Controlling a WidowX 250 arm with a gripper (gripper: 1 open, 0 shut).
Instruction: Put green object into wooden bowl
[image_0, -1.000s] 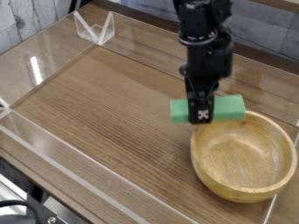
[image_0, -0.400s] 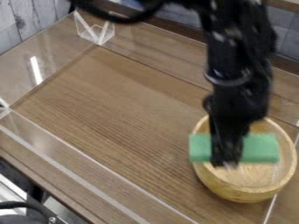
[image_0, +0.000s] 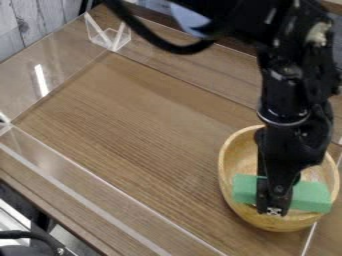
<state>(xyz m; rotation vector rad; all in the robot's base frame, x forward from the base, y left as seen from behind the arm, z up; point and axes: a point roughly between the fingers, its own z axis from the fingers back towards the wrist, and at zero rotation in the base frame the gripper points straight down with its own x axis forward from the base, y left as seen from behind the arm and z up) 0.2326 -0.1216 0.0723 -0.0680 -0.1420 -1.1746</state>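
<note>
The black gripper (image_0: 277, 203) now hangs low inside the large round light-tan wooden bowl (image_0: 238, 163), where a second ago it stood higher and beyond the bowl's far rim, carrying the block in the air. The small flat bright-green rectangular block (image_0: 311, 196) has come with it: it now lies down in the bowl's hollow, toward the near side, spreading out to either side of the fingertips. The fingers cross the front of the block, so their gap is hard to read; whether they still pinch the block or have let it go cannot be told from this view.

The arm comes down steeply from the top of the picture, its dark, slightly blurred links above the bowl, and the gripper points straight down into it. Earlier the arm stood nearer the table's middle; it has swung toward the near right corner.

Beyond and left of the gripper stretches the brown wood-grain table top (image_0: 127, 115), ringed by a low clear plastic wall (image_0: 54, 62).
</note>
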